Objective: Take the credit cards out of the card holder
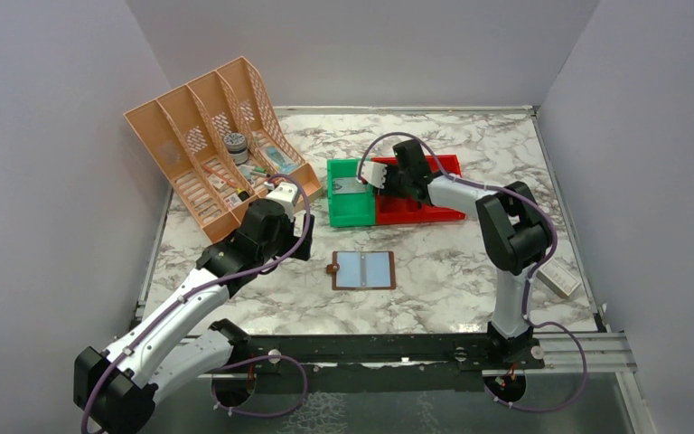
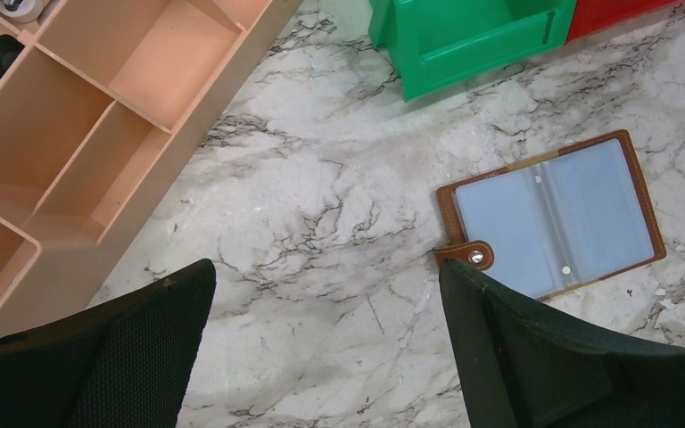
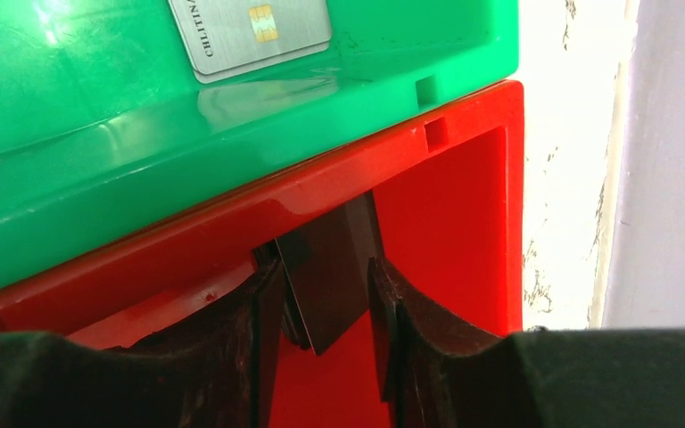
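The small brown leather card holder (image 1: 362, 269) lies open on the marble table (image 1: 452, 271); I cannot tell if a card is left inside. The left pincer (image 2: 325, 285) hangs wide open near it. Farther back, two silver cards lie in the green plastic bin (image 3: 98, 178). The right pincer (image 3: 325, 267) is over the red plastic bin (image 3: 446, 223), with a dark flat card (image 3: 357, 223) between its fingers (image 3: 392, 303); gripped or loose, I cannot tell. More than two cards seem out already.

Bright, even light, soft shadows. Right wrist view: glare on the green bin (image 3: 98, 134); right of it the surface (image 3: 571, 178) blows out white; below it the right tool (image 3: 324, 267) blurs.
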Controlling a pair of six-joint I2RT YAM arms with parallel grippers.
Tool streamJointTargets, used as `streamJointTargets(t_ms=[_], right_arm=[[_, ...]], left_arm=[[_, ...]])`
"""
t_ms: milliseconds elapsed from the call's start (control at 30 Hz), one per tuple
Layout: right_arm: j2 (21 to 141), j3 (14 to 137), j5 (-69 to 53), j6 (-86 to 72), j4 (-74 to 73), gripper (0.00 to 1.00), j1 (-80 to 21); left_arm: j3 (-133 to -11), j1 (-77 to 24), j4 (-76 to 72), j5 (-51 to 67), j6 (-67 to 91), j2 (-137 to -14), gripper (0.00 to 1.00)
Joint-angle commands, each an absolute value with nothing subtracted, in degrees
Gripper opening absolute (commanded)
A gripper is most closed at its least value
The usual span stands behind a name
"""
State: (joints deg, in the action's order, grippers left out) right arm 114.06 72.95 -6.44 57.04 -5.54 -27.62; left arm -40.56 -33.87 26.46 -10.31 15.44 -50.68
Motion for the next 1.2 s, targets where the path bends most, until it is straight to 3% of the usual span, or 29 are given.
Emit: streamJointTargets(t_ms=[0, 700, 833, 933, 1000, 1033, 1167], right_arm=[[114.68, 74.53, -8.61, 55.93, -6.56, 0.4, -27.16], [105.42, 70.95, -9.76, 46.5, 0.4, 0.42, -26.72], [96.35, 65.04, -12.13, 29.97, 5.67, 0.41, -26.72], [86.06, 53.86, -16.5, 9.46, 15.84, 0.43, -26.72], [81.4, 46.96, -20.13, -3.38, 19.23, 0.55, -26.72], [79.92, 45.01, -21.02, -9.26, 17.88, 0.61, -26.72], [81.38, 46.63, -28.89, -26.72, -0.11, 0.62, -26.71]], left_arm=[[-41.57, -33.92, 26.79, -8.61, 14.59, -50.88, 0.99], [-41.73, -33.93, 26.79, -6.88, 14.5, -51.43, 0.99], [-41.83, -33.88, 26.78, -5.46, 14.91, -51.16, 0.99], [-41.92, -33.93, 26.72, -3.14, 15.44, -49.84, 0.99], [-41.7, -33.87, 26.46, -0.88, 15.86, -48.81, 0.99], [-41.43, -33.84, 26.21, 0.31, 16.35, -48.29, 0.99], [-39.87, -33.84, 23.44, 8.54, 22.44, -47.78, 0.99]])
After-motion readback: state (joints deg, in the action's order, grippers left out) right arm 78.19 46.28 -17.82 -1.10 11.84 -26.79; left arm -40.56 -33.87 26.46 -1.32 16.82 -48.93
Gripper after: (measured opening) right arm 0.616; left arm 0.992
